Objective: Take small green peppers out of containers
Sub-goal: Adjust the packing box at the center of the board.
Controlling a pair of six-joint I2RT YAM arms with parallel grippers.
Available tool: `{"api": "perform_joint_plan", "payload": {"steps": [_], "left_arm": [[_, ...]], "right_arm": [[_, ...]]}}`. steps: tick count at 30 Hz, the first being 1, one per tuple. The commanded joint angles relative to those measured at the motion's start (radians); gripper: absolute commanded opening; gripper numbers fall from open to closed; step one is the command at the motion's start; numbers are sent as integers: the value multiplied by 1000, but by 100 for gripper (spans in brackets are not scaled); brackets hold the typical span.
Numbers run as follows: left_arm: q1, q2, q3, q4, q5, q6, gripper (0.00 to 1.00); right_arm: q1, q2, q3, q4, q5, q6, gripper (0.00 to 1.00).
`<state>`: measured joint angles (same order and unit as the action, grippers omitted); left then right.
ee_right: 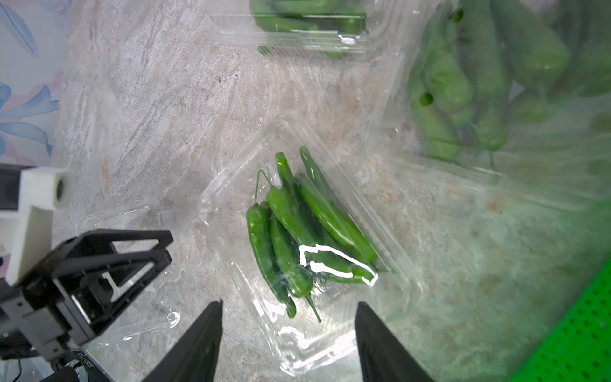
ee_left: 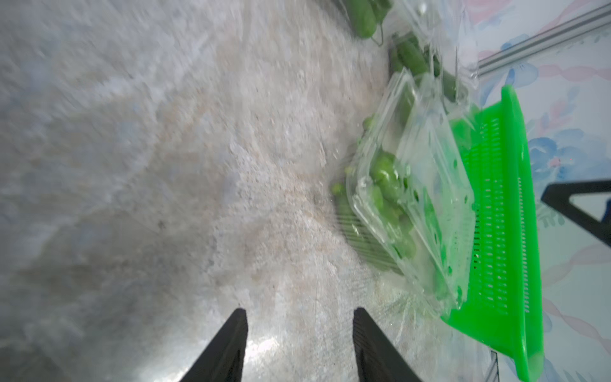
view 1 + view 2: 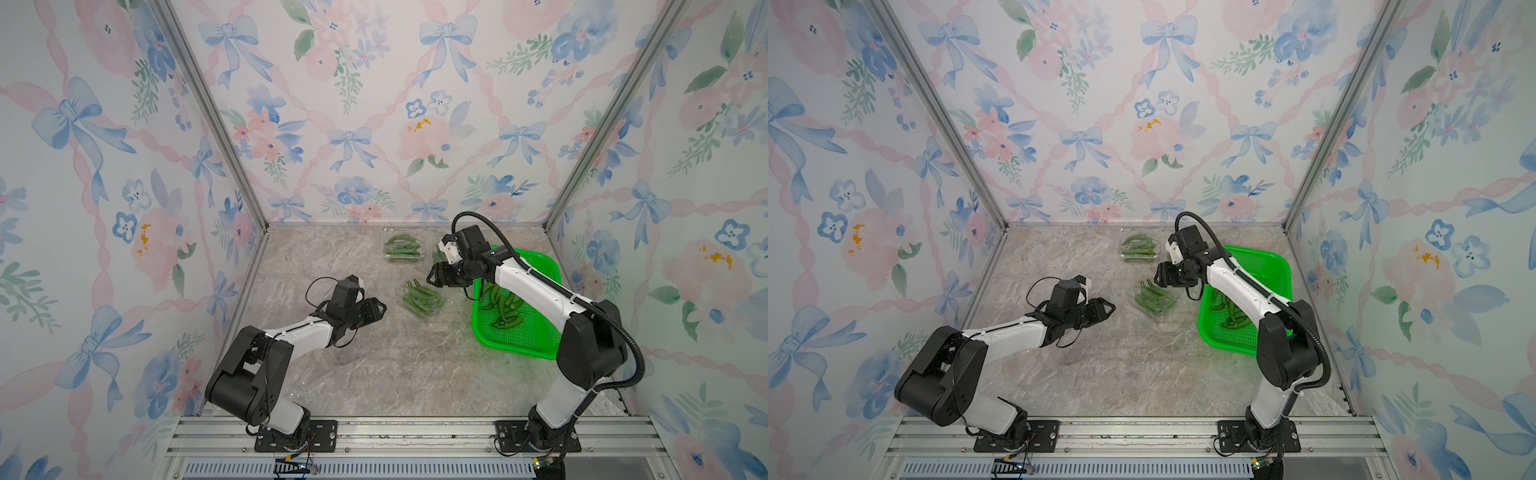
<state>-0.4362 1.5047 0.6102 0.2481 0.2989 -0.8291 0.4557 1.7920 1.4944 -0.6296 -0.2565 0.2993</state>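
Reference: basket point(image 3: 536, 336), some peppers point(image 3: 500, 309) already lying in it.

- Nearest tray point(image 1: 307, 347) sits on the surface point(image 3: 332, 257) just beside the basket, on its left-arm side. It holds a loose bundle of peppers point(image 1: 291, 231), stems mixed both ways.
- Right pincer point(image 1: 288, 306) hangs over this tray. In its wrist view the bundle lies straight ahead, just beyond the fingertips, centred between them.
- The bundle's long axis runs roughly along the pincer's reach, a little skewed, so the jaws would probably close across the peppers' width.
- Right pincer: released, jaws wide, nothing between them, touching nothing that I can see.
- Left pincer point(image 2: 299, 311): also released and empty, over bare surface on the tray's side away from the basket. The right arm looks the better placed.
- Far tray point(image 1: 330, 41), beyond the nearest one from the basket, still full. A third tray point(image 1: 463, 172) near the basket, blurred, also holds peppers.
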Motion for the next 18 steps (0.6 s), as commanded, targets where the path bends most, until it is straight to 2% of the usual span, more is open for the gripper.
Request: {"api": "perform_joint_plan", "payload": {"steps": [1, 7, 18], "left_arm": [[-28, 5, -25, 127, 50, -83, 54], [-53, 3, -37, 168, 35, -131, 54], [-58, 52, -45, 224, 22, -184, 51]], "right_arm": [[-17, 81, 77, -50, -19, -67, 64], [-38, 226, 198, -71, -33, -85, 63], [-30, 278, 212, -30, -70, -58, 63]]}}
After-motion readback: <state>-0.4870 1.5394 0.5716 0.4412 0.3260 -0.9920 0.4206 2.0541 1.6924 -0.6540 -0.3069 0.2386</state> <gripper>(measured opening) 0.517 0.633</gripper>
